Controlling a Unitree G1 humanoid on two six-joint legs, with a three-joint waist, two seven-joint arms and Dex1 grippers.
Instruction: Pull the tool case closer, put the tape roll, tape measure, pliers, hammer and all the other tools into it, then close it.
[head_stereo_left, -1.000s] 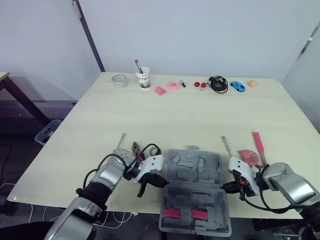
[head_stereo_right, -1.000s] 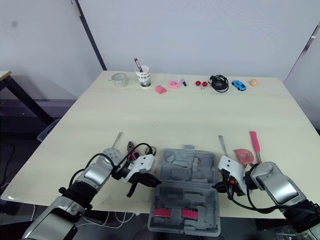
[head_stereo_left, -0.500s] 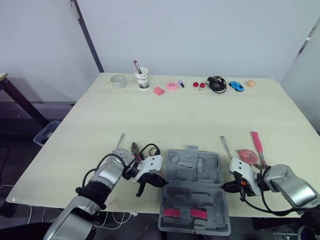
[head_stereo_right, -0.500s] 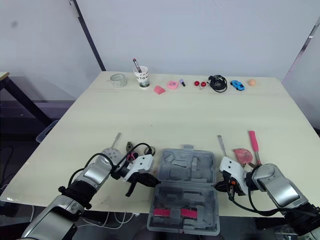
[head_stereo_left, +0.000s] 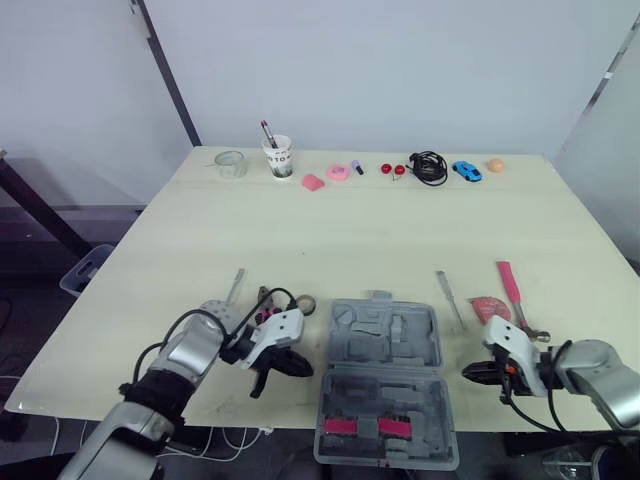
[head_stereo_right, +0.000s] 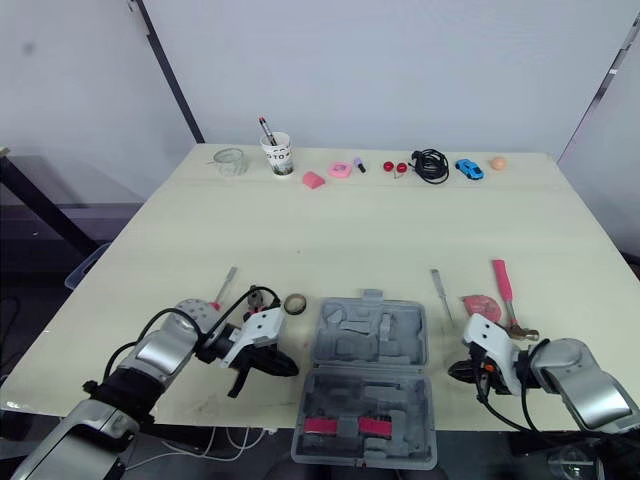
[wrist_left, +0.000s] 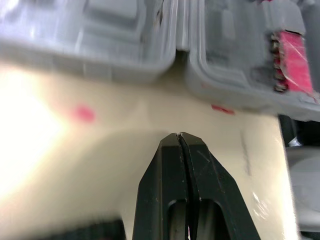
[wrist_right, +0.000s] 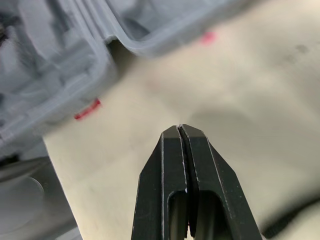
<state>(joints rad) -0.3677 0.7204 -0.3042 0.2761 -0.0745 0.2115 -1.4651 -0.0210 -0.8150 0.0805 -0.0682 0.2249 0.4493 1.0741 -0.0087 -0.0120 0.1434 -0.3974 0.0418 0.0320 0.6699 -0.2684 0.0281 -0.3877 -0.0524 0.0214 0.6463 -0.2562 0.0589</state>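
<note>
Flanking the open tool case (head_stereo_left: 385, 372) at the near edge of the desk (head_stereo_left: 350, 230), with left end effector (wrist_left: 179, 137) and right end effector (wrist_right: 179, 129) both clenched on nothing, shut tips better suited to nudging the case than to gripping it. Yet to load: tape roll (head_stereo_left: 305, 304) and pliers (head_stereo_left: 263, 296) lying left of the case, hammer (head_stereo_left: 510, 285) right of it. Backed off from the case's sides compared with half a second ago, leaving bare desk on either flank.
</note>
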